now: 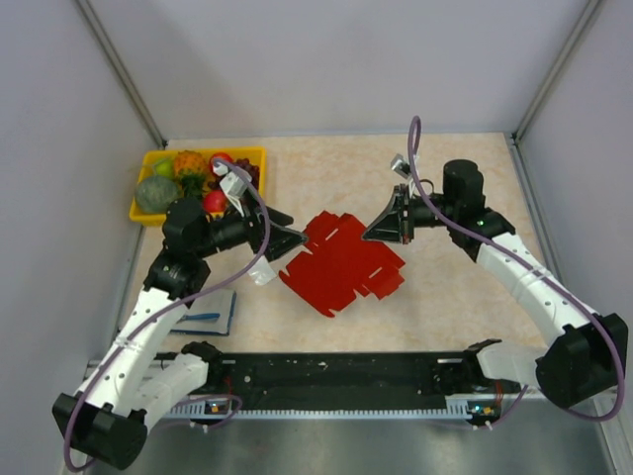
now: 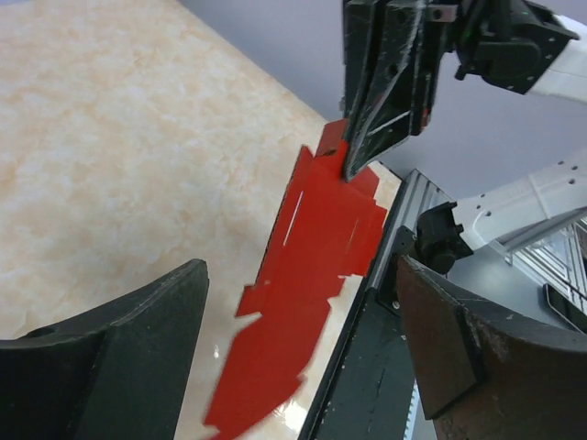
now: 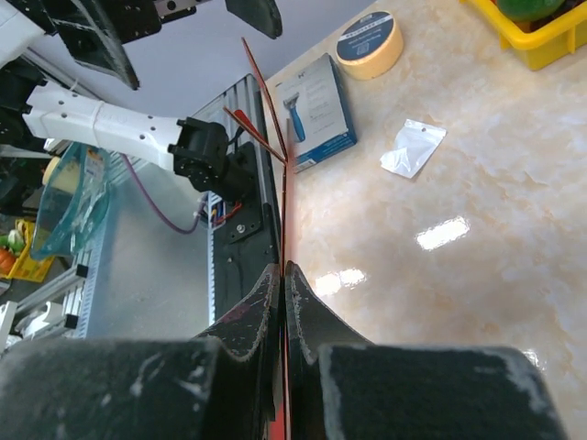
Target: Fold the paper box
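Fruit (image 1: 183,168) fills the yellow tray (image 1: 247,151) at the far left corner of the bench (image 1: 445,297). The left pincer (image 1: 295,237) gapes wide, empty, just beside the red paper box (image 1: 341,262) at mid-bench; the right pincer (image 1: 368,234) is pinched closed on its far edge.

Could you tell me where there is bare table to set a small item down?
The far strip of table, from the tray to the right edge and behind the box, is bare. So is the near-right patch between the box, the right arm and the base rail. The left is crowded: tray, left arm, wrapper, flat product box.
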Robot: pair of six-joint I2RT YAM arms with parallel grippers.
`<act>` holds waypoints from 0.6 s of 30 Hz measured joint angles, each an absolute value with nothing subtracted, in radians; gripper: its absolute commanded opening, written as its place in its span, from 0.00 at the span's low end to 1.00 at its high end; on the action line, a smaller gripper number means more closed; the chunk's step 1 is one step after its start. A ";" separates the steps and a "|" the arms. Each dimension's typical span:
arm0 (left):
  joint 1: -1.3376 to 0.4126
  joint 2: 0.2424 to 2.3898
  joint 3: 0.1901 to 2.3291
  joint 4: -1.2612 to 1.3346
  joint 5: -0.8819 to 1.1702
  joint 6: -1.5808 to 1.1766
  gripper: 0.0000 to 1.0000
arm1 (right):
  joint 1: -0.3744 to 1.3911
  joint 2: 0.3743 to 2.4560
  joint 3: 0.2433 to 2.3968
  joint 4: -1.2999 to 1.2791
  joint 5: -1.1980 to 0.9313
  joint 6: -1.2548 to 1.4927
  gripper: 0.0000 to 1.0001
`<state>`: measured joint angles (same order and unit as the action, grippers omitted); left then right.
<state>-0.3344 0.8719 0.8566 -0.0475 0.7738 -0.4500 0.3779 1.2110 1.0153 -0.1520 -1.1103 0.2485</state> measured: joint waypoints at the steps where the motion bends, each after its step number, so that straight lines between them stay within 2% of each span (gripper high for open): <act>1: -0.335 0.876 0.859 -0.024 0.800 -0.451 0.90 | 0.378 1.211 1.015 -0.155 -1.108 0.244 0.00; 10: -0.388 0.984 0.896 0.014 0.851 -0.408 0.91 | 0.400 1.211 1.015 -0.162 -1.158 0.246 0.00; 12: -0.403 1.010 0.916 0.008 0.861 -0.388 0.87 | 0.412 1.211 1.015 -0.161 -1.172 0.247 0.00; 14: -0.416 1.041 0.942 0.006 0.876 -0.373 0.79 | 0.418 1.212 1.015 -0.160 -1.180 0.247 0.00; 15: -0.424 1.056 0.955 0.001 0.886 -0.365 0.62 | 0.419 1.213 1.015 -0.159 -1.185 0.249 0.00; 17: -0.440 1.085 0.977 -0.009 0.905 -0.351 0.49 | 0.419 1.217 1.015 -0.150 -1.191 0.258 0.00; 18: -0.448 1.097 0.984 -0.012 0.917 -0.342 0.39 | 0.419 1.220 1.015 -0.143 -1.195 0.266 0.00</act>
<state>-0.4477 1.0969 0.9840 -0.0116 0.9173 -0.3416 0.4191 1.2201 1.0153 -0.1429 -1.1946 0.2657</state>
